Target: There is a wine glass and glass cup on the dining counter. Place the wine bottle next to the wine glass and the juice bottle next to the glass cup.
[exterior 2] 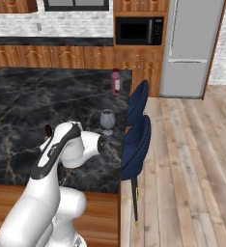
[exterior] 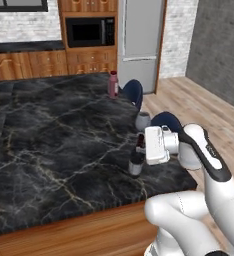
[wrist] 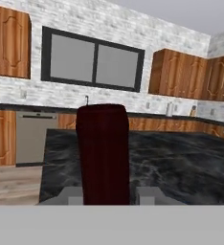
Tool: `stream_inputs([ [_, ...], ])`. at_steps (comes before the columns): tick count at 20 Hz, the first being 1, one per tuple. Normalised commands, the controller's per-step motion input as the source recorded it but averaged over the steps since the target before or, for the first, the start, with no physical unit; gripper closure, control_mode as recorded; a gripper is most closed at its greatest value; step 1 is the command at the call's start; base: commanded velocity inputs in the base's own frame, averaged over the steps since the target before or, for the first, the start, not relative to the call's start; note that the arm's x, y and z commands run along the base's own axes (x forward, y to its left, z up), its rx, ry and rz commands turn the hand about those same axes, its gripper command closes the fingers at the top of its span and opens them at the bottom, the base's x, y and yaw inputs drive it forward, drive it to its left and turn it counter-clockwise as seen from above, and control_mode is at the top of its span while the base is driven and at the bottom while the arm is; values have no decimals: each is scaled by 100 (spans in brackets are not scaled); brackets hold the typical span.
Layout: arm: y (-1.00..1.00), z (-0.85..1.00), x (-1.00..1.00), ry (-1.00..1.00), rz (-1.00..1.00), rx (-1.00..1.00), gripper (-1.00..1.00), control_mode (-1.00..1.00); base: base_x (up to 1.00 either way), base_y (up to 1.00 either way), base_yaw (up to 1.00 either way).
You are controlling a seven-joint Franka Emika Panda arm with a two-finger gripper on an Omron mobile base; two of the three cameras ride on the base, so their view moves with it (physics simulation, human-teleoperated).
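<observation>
Wine bottle [exterior: 137, 159], upright by tabletop [exterior: 64, 145] right edge, neck pinched in gripper [exterior: 141, 145] for setting beside wine glass [exterior: 142, 120]; juice bottle [exterior: 113, 84] waits at far right corner.

No legible text, label, brand, number or sign on anything in view.

My gripper [exterior: 139, 146] holds the wine bottle [exterior: 136, 159] upright on the dining counter [exterior: 64, 145], just before the wine glass [exterior: 142, 121]; the juice bottle [exterior: 113, 84] stands well behind.
</observation>
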Motion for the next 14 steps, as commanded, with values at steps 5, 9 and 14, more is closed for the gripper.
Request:
stream_inputs([
  [5, 0, 0, 0, 0, 0, 0, 100, 100, 61, -32, 8],
  [9, 0, 0, 0, 0, 0, 0, 100, 100, 40, -21, 7],
  [14, 0, 0, 0, 0, 0, 0, 100, 100, 0, 0, 0],
])
